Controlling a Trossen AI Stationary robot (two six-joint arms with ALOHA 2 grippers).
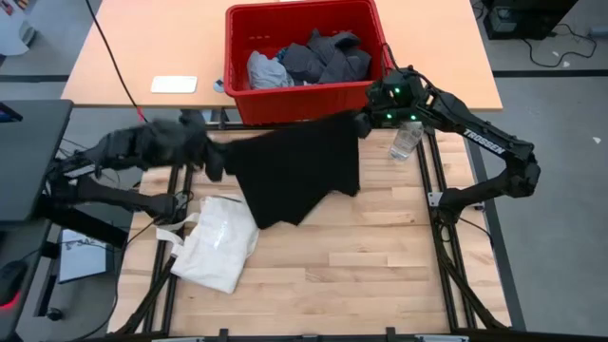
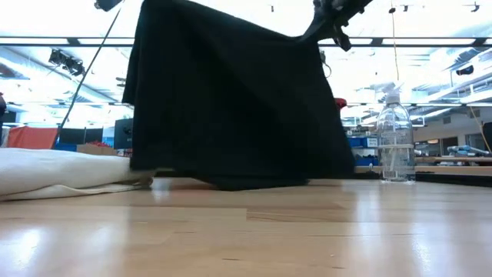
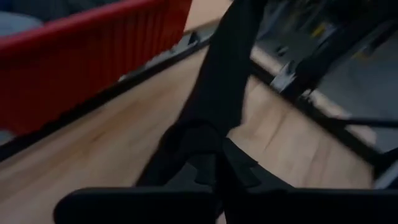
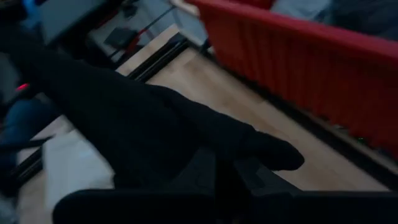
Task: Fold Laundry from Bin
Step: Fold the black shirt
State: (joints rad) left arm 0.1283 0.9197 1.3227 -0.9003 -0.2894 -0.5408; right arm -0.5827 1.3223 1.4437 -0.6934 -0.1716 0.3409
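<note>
Now you see both grippers clamped on the black T-shirt; left gripper and right gripper stretch it beside the red bin.

Black T-shirt aloft (spread); bin half-full

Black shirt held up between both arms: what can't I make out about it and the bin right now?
- Shirt lower hem: low view, too dark to tell if it touches the table.
- Left pincer: high view, motion-blurred.
- Right pincer fingertips: right wrist view, buried in cloth.
- Bin lower layers: high view, covered by the top garments.
</note>
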